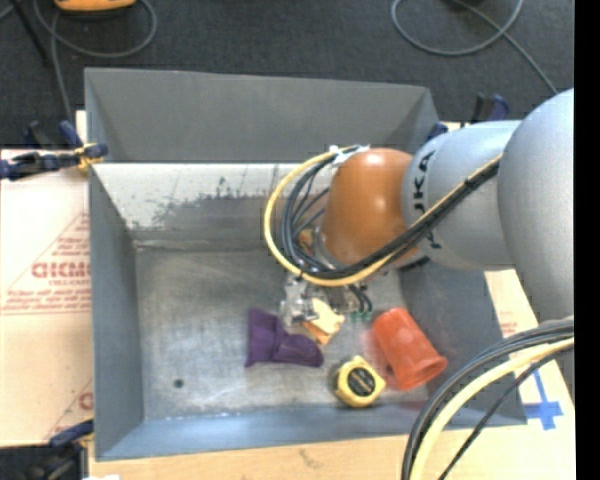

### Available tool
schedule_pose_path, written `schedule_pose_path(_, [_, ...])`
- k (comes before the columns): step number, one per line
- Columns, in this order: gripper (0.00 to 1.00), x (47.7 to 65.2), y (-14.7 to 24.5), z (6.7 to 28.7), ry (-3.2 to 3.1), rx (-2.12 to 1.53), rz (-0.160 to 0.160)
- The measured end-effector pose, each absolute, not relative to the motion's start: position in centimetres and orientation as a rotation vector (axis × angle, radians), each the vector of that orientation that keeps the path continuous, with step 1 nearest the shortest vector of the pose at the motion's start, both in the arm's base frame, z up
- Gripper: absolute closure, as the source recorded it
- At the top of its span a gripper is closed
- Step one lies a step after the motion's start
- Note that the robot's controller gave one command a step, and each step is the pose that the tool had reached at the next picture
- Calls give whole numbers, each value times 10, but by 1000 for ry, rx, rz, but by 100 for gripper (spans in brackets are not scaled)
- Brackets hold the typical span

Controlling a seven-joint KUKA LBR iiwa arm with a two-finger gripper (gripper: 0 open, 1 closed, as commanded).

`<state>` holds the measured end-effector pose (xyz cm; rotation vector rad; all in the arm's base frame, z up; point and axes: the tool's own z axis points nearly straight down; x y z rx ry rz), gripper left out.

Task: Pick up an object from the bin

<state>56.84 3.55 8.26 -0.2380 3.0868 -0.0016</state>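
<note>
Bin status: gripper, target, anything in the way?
Gripper low in bin, over small tan piece beside purple cloth. Hold unconfirmed. Orange cup, yellow tape measure close by.

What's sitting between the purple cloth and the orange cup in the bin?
In the camera view, the gripper hangs between the purple cloth and the orange cup, over a small tan piece.

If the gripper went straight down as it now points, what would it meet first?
Probably the small tan block right under the gripper, beside the crumpled purple thing; depth is unclear.
</note>
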Motion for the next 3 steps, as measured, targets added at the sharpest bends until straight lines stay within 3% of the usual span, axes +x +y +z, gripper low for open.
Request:
schedule_pose_path(1, [0, 560, 35, 81, 3126, -242, -3])
schedule_pose_path(2, [100, 569, 37, 83, 3085, -239, 1])
schedule_pose_path(3, [100, 568, 37, 83, 3085, -238, 1])
